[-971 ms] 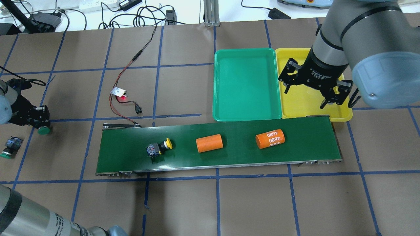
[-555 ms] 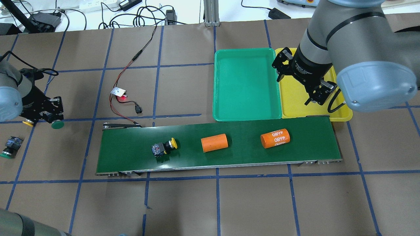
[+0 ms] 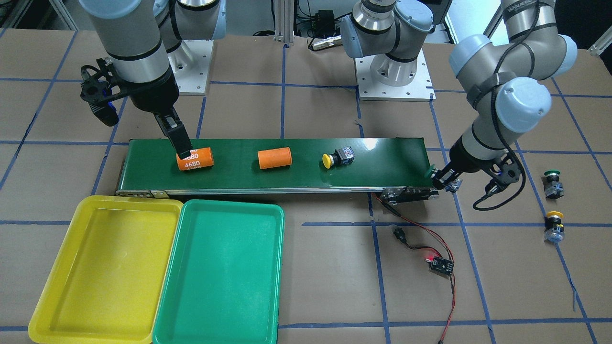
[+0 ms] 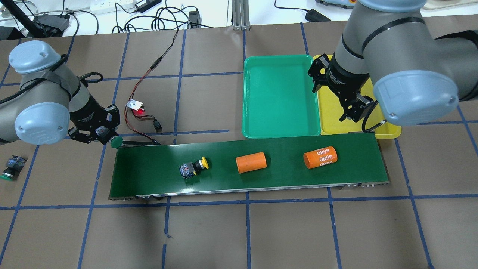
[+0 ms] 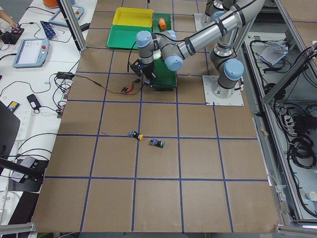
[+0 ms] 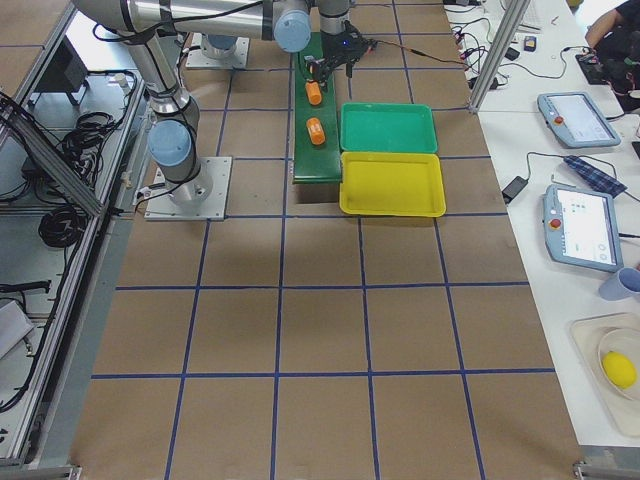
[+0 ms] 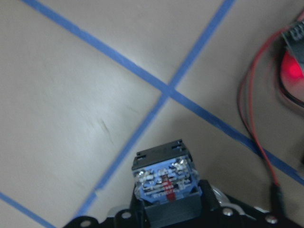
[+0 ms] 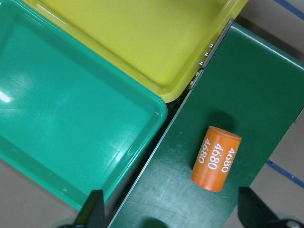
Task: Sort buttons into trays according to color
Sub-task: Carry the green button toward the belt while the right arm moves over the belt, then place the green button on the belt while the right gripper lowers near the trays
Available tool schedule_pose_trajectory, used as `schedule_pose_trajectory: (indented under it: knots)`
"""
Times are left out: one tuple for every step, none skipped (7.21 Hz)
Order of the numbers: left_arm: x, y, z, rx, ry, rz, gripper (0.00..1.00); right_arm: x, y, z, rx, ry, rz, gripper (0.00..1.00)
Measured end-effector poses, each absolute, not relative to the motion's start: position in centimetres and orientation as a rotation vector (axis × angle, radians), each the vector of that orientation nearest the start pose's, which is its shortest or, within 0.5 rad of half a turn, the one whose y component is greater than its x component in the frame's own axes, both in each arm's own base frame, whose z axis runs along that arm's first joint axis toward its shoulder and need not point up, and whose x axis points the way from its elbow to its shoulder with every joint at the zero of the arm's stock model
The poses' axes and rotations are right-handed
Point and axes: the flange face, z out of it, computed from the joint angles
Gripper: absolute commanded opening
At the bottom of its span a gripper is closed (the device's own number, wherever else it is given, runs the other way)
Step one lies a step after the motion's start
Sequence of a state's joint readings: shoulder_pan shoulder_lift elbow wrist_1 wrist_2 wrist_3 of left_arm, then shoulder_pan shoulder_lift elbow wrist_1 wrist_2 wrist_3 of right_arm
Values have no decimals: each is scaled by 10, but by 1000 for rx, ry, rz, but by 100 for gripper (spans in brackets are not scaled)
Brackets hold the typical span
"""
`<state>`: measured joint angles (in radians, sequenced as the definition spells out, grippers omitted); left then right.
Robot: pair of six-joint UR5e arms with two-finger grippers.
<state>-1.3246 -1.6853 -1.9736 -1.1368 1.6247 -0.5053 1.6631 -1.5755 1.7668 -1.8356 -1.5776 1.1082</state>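
Observation:
My left gripper (image 4: 100, 131) is shut on a green button (image 4: 116, 141), just off the left end of the conveyor belt (image 4: 149, 175). The left wrist view shows that button's black-and-clear body (image 7: 164, 178) clamped between the jaws. A yellow button (image 4: 193, 167) lies on its side on the belt. Another green button (image 4: 11, 167) and another yellow button (image 3: 554, 224) lie on the table. My right gripper (image 4: 333, 96) hangs open with nothing in it, over the belt. The green tray (image 4: 280, 97) next to the yellow tray holds nothing.
Two orange cylinders ride the belt: a plain one (image 4: 251, 162) and one marked 4680 (image 4: 320, 157), below my right gripper. A red and black cable with a lit sensor board (image 4: 136, 106) lies behind the belt's left end.
My left arm has carried the green button rightwards to the belt's left end. The yellow button and both cylinders have moved right on the belt. My right gripper has turned and shifted slightly left.

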Motion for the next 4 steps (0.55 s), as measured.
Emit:
schedule_pose_trajectory:
  knots:
    - [-32,-487,281,-1290,2791,128,0,188,-478,415,1557,2678,-108,100]
    - [-55,-482,274,-1454,2710,141,0,199,-480,407,1579,2667,-101,100]
    - [-78,-479,268,-1581,2632,147,0,206,-480,402,1583,2669,-93,100]
    - [-95,-474,266,-1650,2582,152,0,209,-481,399,1584,2672,-86,100]
